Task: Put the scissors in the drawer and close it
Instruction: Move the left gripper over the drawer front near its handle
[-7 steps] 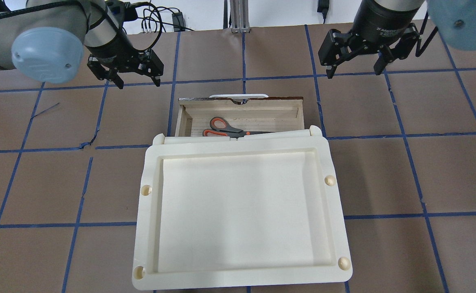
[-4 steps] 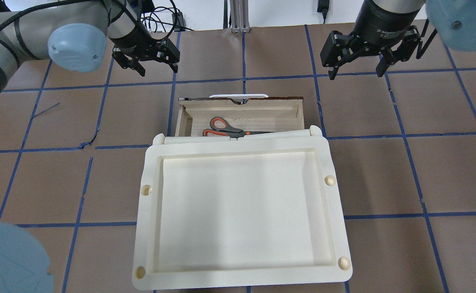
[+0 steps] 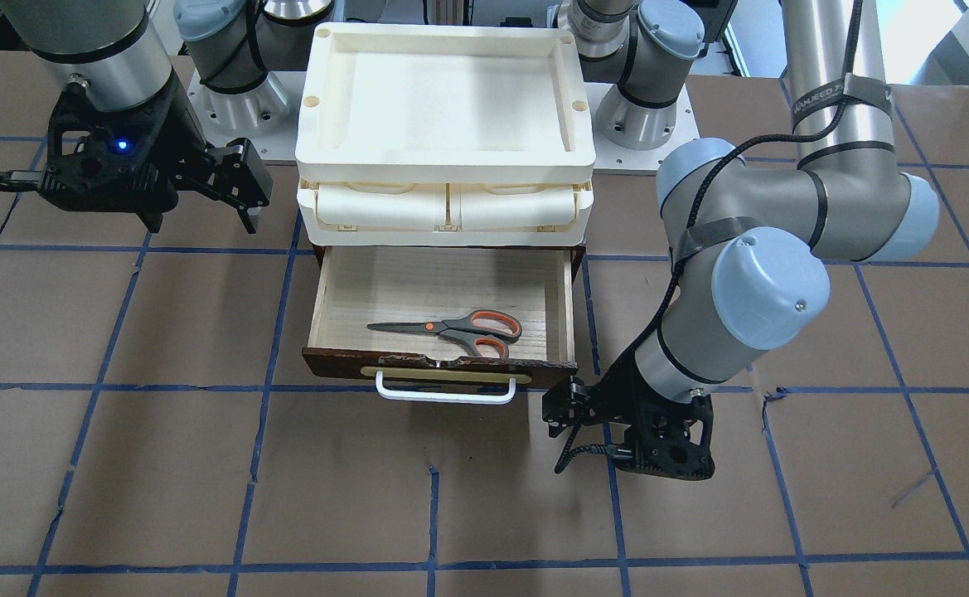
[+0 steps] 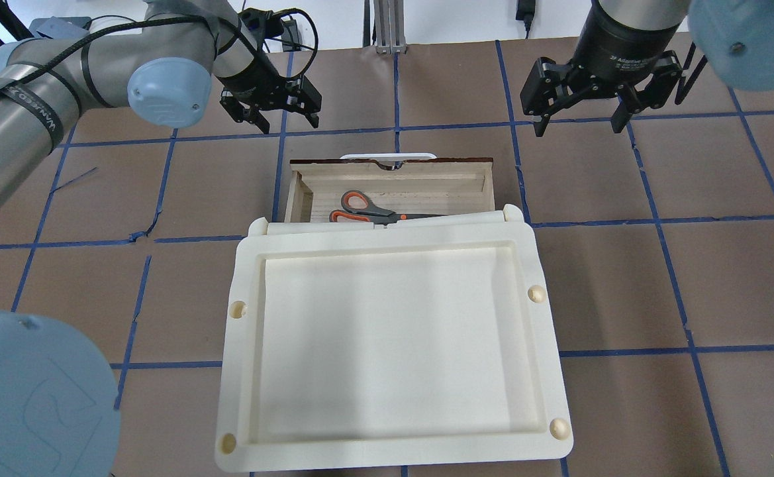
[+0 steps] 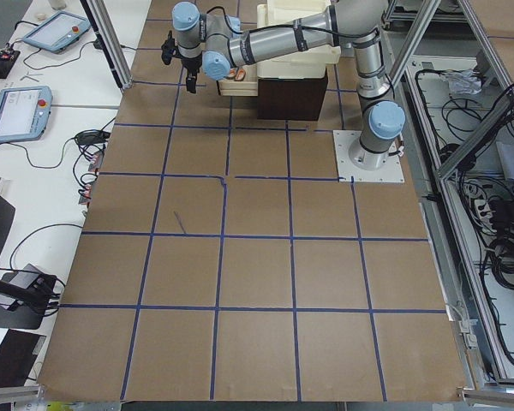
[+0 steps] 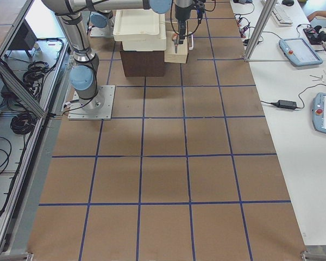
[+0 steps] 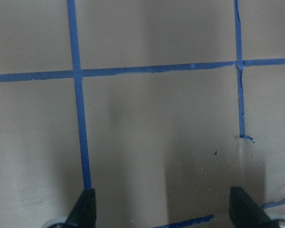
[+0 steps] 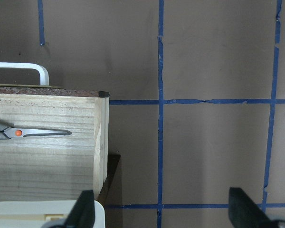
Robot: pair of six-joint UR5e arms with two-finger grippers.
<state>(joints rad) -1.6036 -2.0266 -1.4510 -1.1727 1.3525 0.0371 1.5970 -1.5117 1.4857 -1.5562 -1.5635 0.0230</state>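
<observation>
The scissors (image 3: 459, 326), with grey-and-orange handles, lie flat inside the open pale-wood drawer (image 3: 343, 290). They also show in the overhead view (image 4: 367, 209), and their blades show in the right wrist view (image 8: 33, 132). The drawer (image 4: 393, 182) is pulled out, with its white bar handle (image 3: 445, 394) facing away from me. My left gripper (image 4: 289, 124) is open and empty, just beyond the drawer's front left corner, well above the table (image 3: 563, 439). My right gripper (image 4: 579, 126) is open and empty, beyond the drawer's right end (image 3: 202, 220).
A cream plastic tray (image 4: 241, 344) sits on top of the cabinet, with cream flap compartments (image 3: 443, 207) under it and above the drawer. The brown table (image 4: 658, 278) has a grid of blue tape. The left wrist view shows only table between the open fingers (image 7: 85, 209).
My left arm has swung right and farther out, bringing its gripper close to the drawer's front left corner. The right gripper has barely moved. Scissors and drawer are unchanged.
</observation>
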